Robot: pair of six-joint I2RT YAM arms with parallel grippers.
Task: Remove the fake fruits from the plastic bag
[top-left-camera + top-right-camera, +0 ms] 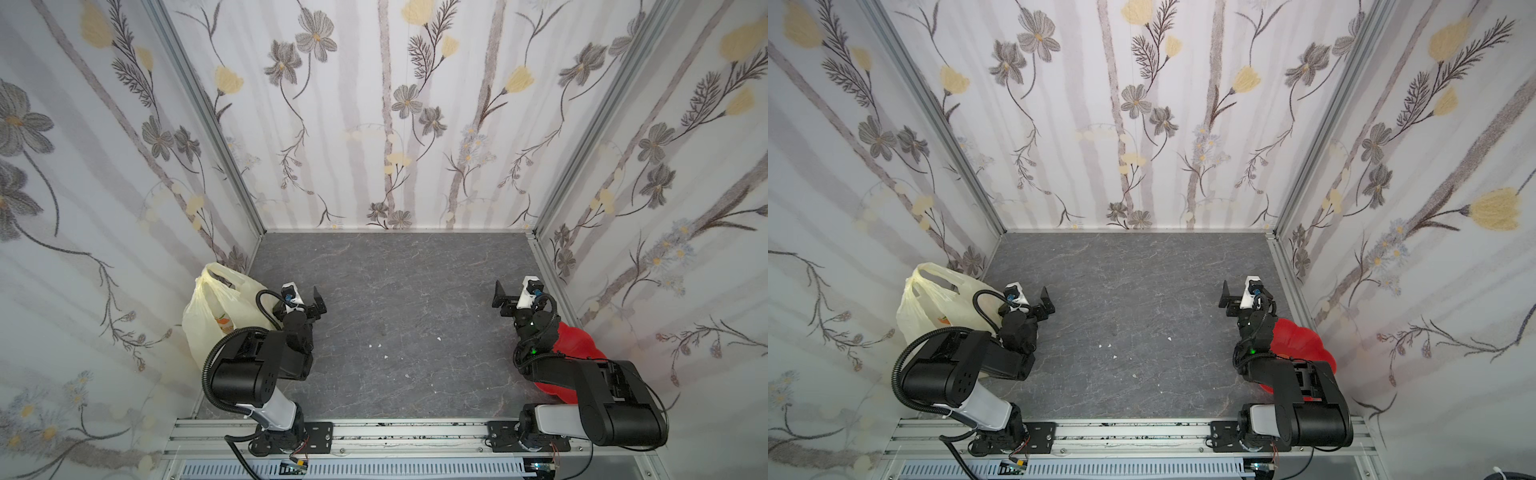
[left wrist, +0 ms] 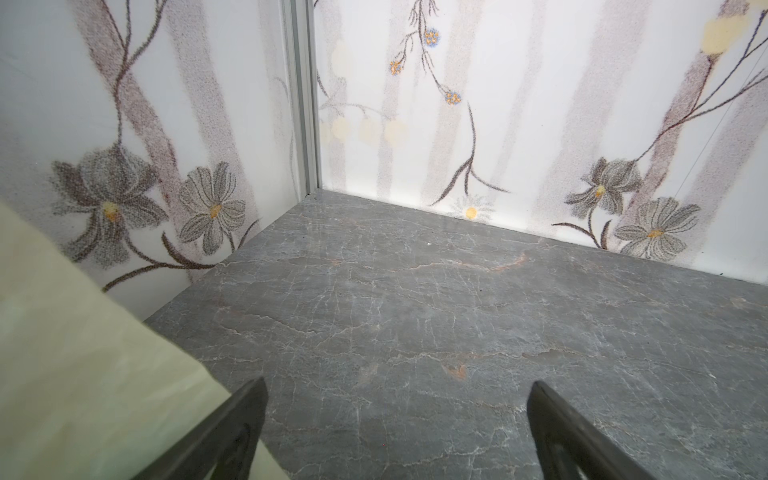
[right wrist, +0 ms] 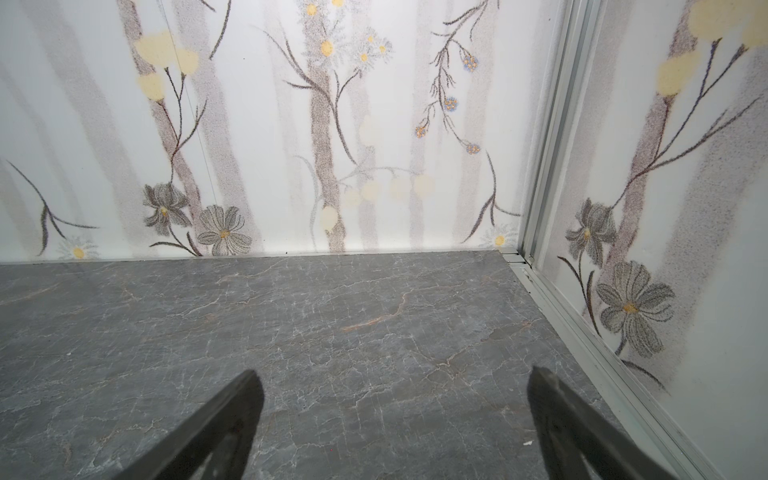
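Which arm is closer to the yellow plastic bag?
Left. The left arm sits right beside the plastic bag, partly hiding it; the right arm is across the table, over a red dish.

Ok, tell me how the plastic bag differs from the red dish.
The plastic bag is pale yellow and translucent; the red dish is opaque red. The bag stands tall and crumpled, handles up; the dish sits low with a lobed rim. The bag is at the left edge of the grey table, the dish at its right edge. Both rest on that table.
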